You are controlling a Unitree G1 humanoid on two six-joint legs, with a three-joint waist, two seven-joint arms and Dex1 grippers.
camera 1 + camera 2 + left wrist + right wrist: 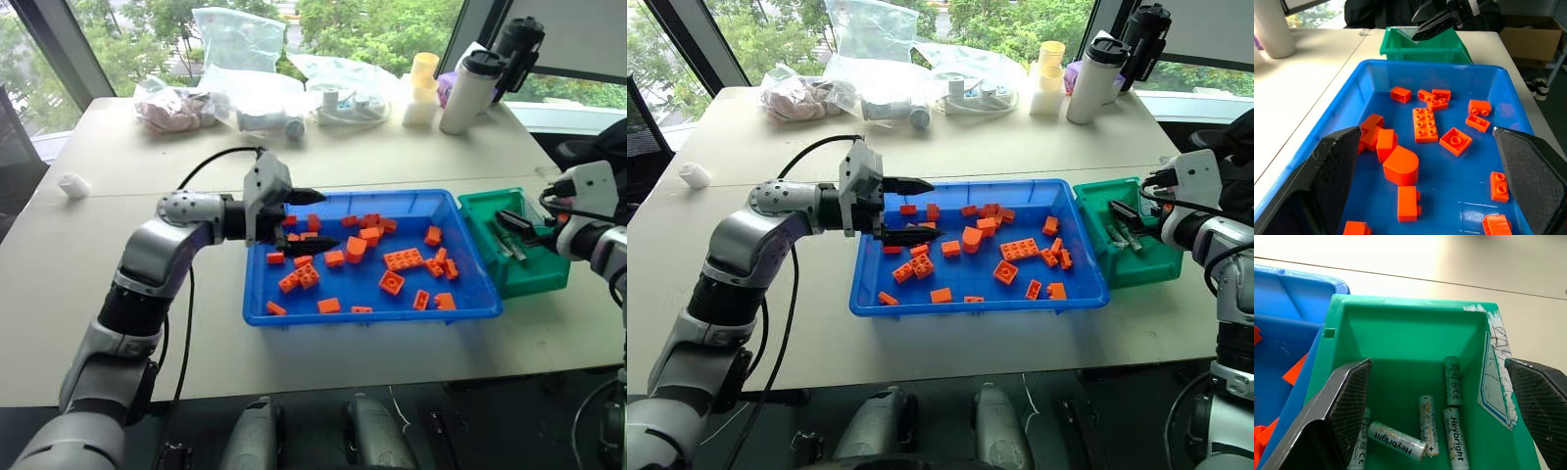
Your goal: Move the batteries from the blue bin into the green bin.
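A pale surface (147, 176) holds a wide blue bin (263, 304) with a smaller green bin (549, 279) touching its right end. The right hand (1440, 396) hovers just above the green bin with its fingers spread wide and nothing between them — below it lie five batteries (1452, 380), loose on the green floor. The left hand (911, 210) reaches over the left part of the blue bin, fingers also apart and empty, pointing toward the green bin. The blue bin holds only scattered orange bricks (1424, 124); I can see no battery among them, though one might be hidden under a brick. Judging from this, the transfer looks nearly or fully done. To finish well, the left hand should sweep low over the bricks to check for any hidden battery, and the right hand should lift straight up clear of the green rim without nudging it.
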